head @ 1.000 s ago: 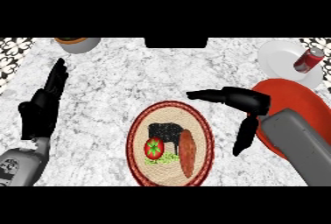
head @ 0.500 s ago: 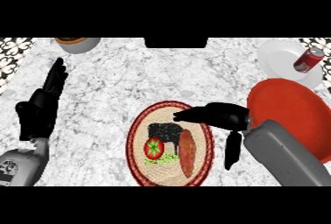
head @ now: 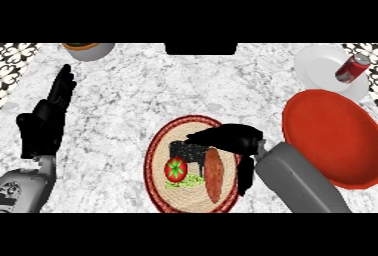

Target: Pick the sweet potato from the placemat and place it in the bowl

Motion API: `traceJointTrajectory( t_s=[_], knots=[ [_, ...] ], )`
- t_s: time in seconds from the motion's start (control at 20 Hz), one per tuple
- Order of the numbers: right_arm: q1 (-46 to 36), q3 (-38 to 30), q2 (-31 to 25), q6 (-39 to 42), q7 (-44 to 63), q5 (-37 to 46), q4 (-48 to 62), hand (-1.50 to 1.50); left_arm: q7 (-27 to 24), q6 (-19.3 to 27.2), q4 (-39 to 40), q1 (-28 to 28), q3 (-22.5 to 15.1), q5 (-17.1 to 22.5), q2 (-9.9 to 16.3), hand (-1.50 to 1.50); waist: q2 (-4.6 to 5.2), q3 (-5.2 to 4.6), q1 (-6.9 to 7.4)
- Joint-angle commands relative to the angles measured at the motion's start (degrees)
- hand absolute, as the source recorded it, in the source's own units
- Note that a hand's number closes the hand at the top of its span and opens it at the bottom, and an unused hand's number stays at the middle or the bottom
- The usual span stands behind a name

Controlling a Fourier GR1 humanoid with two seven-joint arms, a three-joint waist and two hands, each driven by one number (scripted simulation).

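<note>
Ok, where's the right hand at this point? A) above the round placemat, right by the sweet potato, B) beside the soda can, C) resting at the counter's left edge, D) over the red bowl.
A: the right hand hangs over the upper part of the placemat, just above the sweet potato, which lies flat there, not yet lifted; the red bowl is off to its right.

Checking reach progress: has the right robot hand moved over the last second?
Yes. The right robot hand has moved left, away from the red bowl, and now sits over the placemat just above the sweet potato.
</note>
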Motion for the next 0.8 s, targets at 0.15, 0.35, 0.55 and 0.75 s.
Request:
traceJointTrajectory(
  t_s=[0.15, 0.35, 0.55, 0.75],
  knots=[
    [2.4, -3.0, 2.2, 0.8, -3.5, 5.7, 1.8, -1.50, -1.2, -1.1, 0.4, 1.0, 0.6, -3.3, -4.4, 0.00, 0.00, 0.00, -0.16],
    [1.5, -0.5, 6.8, -7.1, -9.7, 11.2, 13.7, -1.50, -3.3, -2.1, 2.0, 1.5, 1.6, -3.4, -5.0, 0.00, 0.12, 0.01, 0.14],
    [5.5, 2.1, 6.2, -7.1, -10.0, 15.0, 8.2, 1.50, -1.8, -1.7, -0.3, 2.2, 0.9, -5.6, -6.5, 0.00, -0.02, 0.00, -0.17],
    [0.0, -0.2, 10.4, -13.4, -16.0, 18.3, 18.5, 1.50, 0.3, -3.7, 0.7, -1.6, 4.3, -5.1, -4.8, 0.00, 0.12, 0.02, 0.14]
  ],
)
